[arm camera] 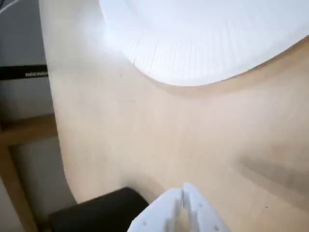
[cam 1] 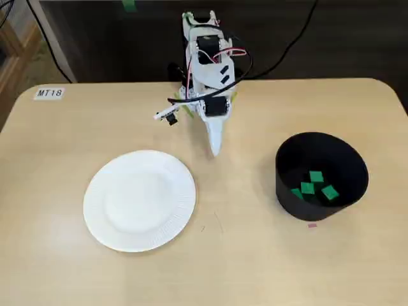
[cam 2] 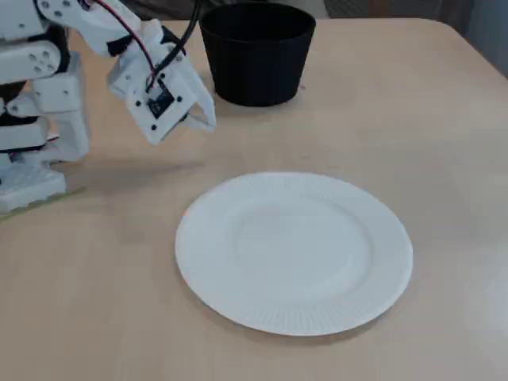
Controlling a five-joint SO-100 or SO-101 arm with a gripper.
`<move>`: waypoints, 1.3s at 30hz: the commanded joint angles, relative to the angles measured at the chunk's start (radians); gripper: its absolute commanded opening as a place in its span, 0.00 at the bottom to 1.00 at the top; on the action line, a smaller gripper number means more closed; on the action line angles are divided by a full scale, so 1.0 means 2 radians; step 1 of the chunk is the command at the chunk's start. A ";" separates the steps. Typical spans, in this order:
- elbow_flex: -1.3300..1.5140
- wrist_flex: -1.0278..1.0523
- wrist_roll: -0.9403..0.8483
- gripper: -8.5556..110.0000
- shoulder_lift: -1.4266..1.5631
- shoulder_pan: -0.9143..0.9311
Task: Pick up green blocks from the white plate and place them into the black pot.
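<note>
Fixed views both show a pale wood table with rounded corners, lit evenly. In a fixed view a white label reading MT18 sits at the far left corner. Behind the table edge the room is dark, with a scrap of green tape at the top and a strip of wooden flooring or furniture at the upper left.

Left of centre lies the white plate, flat on the table with a ribbed rim and a bare face. It is the same in the other fixed view, and in the wrist view it fills the top.

At back centre stands the white arm, folded forward. The gripper points down at the table between plate and pot, nearer the plate's right rim and touching neither. Its jaws are pressed together. The wrist view shows only a hairline seam between the fingers, with nothing in it. In a fixed view the gripper hangs clear of the tabletop, its shadow below it.

On the right is the black pot, upright with its mouth open. The green blocks lie loose on its floor. At least three are clear, and maybe a fourth sits against the left wall. A small pink mark is on the table just in front of the pot.
</note>
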 commanded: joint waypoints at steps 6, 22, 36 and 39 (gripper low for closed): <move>-0.005 0.006 0.015 0.05 0.003 0.012; -0.002 -0.010 0.004 0.05 0.003 0.001; -0.001 -0.011 0.004 0.05 0.003 0.001; -0.001 -0.011 0.004 0.05 0.003 0.001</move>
